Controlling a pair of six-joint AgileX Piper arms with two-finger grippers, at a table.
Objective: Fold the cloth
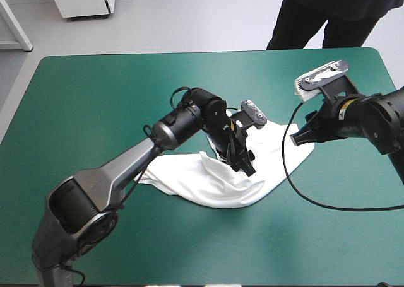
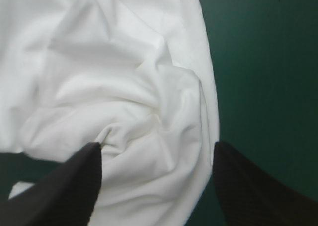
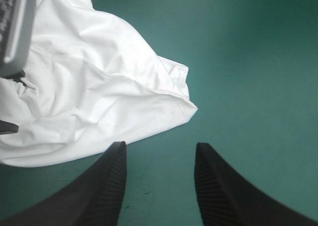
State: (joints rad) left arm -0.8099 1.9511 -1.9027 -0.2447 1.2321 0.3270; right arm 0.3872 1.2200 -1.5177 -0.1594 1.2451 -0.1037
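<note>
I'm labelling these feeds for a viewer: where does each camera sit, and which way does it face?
High view: above and behind the robot, looking forward and down at the teal-green table; left gripper and right gripper show.
Left wrist view: above the left gripper, open over the crumpled T-shirt.
Right wrist view: above the right gripper, open, the T-shirt's edge just ahead.
Shared: all three show the T-shirt.

Bright even light; soft shadows on teal-green cover (image 1: 95, 110); T-shirt (image 2: 124, 87) glares white.
</note>
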